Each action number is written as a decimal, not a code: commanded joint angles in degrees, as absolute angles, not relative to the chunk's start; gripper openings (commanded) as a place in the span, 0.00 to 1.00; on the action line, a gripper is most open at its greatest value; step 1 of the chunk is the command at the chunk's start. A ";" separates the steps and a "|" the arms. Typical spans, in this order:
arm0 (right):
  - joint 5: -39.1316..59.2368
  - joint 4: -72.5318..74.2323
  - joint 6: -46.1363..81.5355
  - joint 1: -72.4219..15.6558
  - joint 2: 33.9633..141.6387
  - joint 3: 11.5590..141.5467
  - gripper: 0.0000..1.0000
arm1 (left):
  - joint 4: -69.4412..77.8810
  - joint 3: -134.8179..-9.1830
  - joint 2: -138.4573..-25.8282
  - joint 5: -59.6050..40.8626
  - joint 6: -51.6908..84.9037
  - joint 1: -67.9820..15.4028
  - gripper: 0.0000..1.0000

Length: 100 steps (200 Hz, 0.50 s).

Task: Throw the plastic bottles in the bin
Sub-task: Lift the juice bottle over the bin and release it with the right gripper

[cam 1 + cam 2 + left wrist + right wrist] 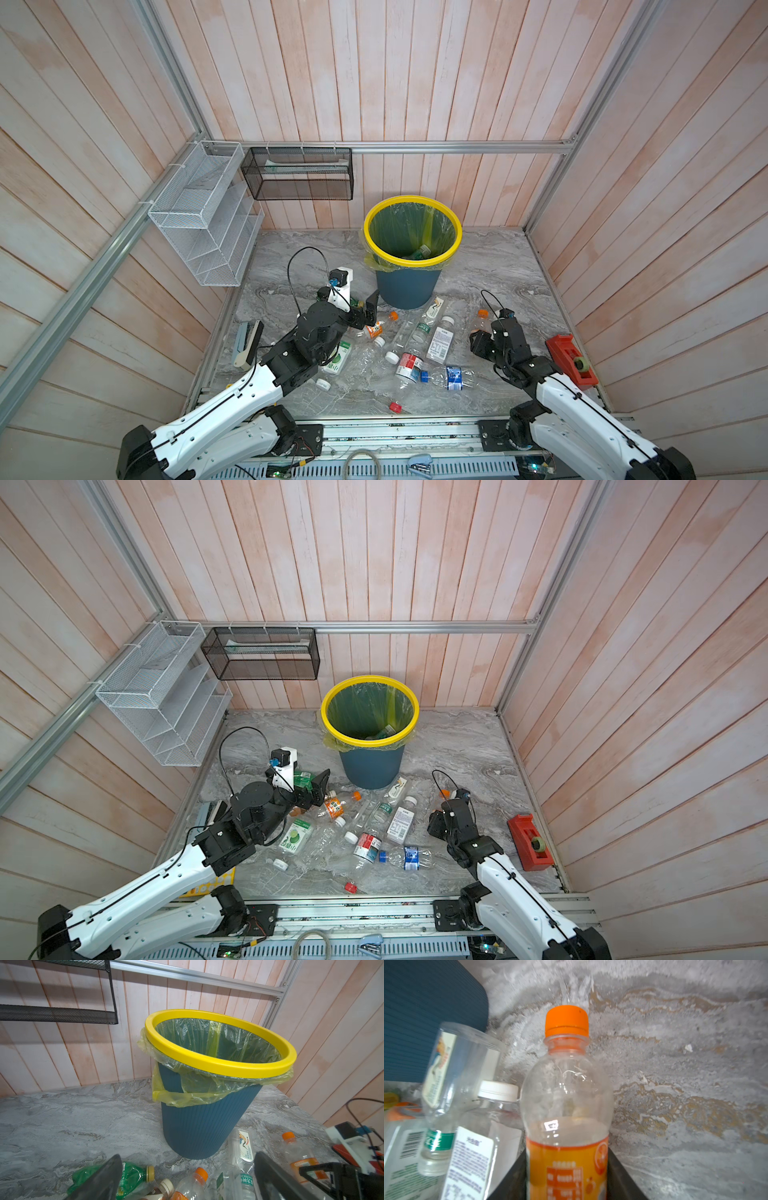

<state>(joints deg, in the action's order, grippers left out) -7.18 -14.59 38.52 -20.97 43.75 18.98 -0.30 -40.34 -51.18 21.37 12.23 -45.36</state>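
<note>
The left arm reaches forward from the near rail, elbow raised and wrist angled down. The left gripper hangs with its jaws spread wide and nothing between them. The bin stands just ahead of its fingertips, and a crushed green bottle lies under one finger. The right arm stretches forward and low, its forearm sloping down to the worktop. The right gripper is clamped on the labelled body of an orange-capped bottle, whose cap points away from the wrist. Whether that bottle is clear of the worktop cannot be told. The other plastic bottles lie scattered between the two grippers. The bin is ahead and to the left of the right gripper, with one bottle inside.
</note>
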 commanded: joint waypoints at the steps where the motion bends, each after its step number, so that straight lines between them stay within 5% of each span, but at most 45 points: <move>1: -10.90 -13.82 35.54 -21.03 38.40 23.87 0.51 | -2.50 -38.53 -49.69 23.58 15.06 -43.60 1.00; 46: -11.18 -11.26 28.64 -18.66 38.75 40.82 0.52 | -5.21 -35.54 -46.85 23.12 17.22 -42.09 1.00; 100: 8.26 1.09 28.78 -18.76 57.98 62.86 0.51 | -9.04 -34.45 -45.79 22.50 17.62 -42.08 1.00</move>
<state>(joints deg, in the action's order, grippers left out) -3.42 -6.42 28.91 -18.59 50.26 56.66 -6.55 -35.44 -46.57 22.57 16.86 -42.30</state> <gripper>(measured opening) 0.518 0.997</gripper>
